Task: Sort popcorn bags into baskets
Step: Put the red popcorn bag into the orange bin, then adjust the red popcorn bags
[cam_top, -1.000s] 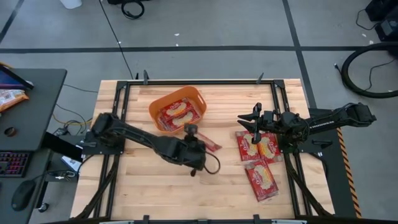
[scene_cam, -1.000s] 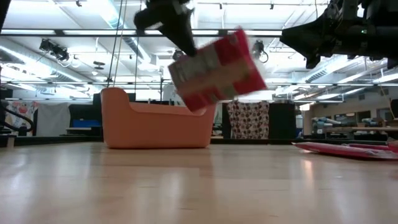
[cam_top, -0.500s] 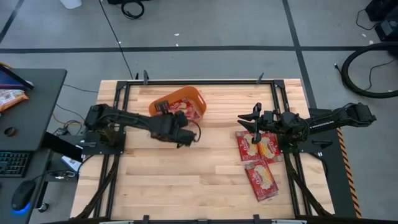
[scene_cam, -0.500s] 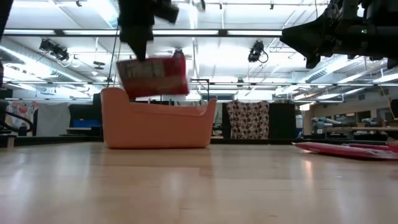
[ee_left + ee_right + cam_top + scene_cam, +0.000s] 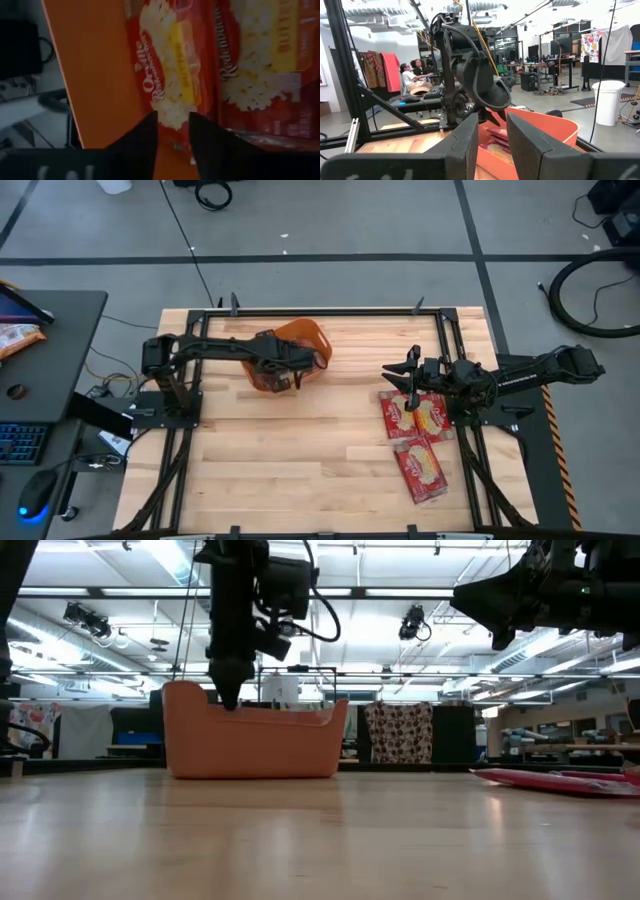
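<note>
The orange basket (image 5: 312, 336) stands at the table's far middle. My left gripper (image 5: 172, 132) reaches down into it from above, its fingertips (image 5: 228, 698) below the rim, open. Two red popcorn bags (image 5: 170, 75) (image 5: 270, 60) lie flat on the basket's floor; one lies right under the gap between the fingers. Whether the fingers touch it, I cannot tell. Three more popcorn bags (image 5: 400, 416) (image 5: 432, 414) (image 5: 420, 470) lie flat on the table at the right. My right gripper (image 5: 403, 374) hangs open above them, holding nothing.
Black frame rails (image 5: 445, 340) run along the table's sides. A dark side desk (image 5: 50, 360) at the left carries a keyboard, a mouse and an orange-and-white snack bag (image 5: 15, 336). Bare wood (image 5: 300, 470) spreads over the near middle. People sit in the room behind (image 5: 412, 75).
My left gripper has carried a popcorn bag from the table's middle toward the far edge and the basket, then gone down into it. The bag, which hung tilted below the fingers, no longer shows above the basket's rim.
</note>
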`<state>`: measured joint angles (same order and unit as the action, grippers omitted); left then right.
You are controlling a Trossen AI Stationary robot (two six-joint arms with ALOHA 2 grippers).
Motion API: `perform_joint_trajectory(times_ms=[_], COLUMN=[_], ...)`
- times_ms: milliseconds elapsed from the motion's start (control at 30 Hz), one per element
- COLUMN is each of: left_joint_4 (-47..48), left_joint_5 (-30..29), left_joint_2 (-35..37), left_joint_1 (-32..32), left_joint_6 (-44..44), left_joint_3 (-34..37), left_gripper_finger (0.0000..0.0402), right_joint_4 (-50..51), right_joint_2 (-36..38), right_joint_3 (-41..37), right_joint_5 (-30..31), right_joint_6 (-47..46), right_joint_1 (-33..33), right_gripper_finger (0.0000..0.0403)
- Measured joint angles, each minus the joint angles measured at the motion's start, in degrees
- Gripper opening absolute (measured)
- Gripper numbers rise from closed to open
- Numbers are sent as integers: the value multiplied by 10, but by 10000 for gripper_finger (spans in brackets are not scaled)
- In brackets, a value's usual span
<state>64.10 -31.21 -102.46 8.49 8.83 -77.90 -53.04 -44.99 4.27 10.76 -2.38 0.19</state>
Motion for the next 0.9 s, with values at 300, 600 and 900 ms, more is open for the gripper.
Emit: perform_joint_trajectory(times_ms=[300,600,900], left_joint_4=[-192,-394,-650], left_joint_5=[109,216,223], left_joint_2=[85,237,355], left_joint_1=[-47,-57,-81], left_joint_6=[-113,-74,-65], left_joint_3=[13,201,349], left_gripper_finger=[151,141,141], right_joint_4=[-2,44,220], right_joint_2=[0,-7,-101], right_joint_3=[0,30,165], right_joint_5=[-2,-38,-15], right_joint_6=[-9,-6,-5], right_joint_1=[2,17,17], right_gripper_finger=[107,107,107])
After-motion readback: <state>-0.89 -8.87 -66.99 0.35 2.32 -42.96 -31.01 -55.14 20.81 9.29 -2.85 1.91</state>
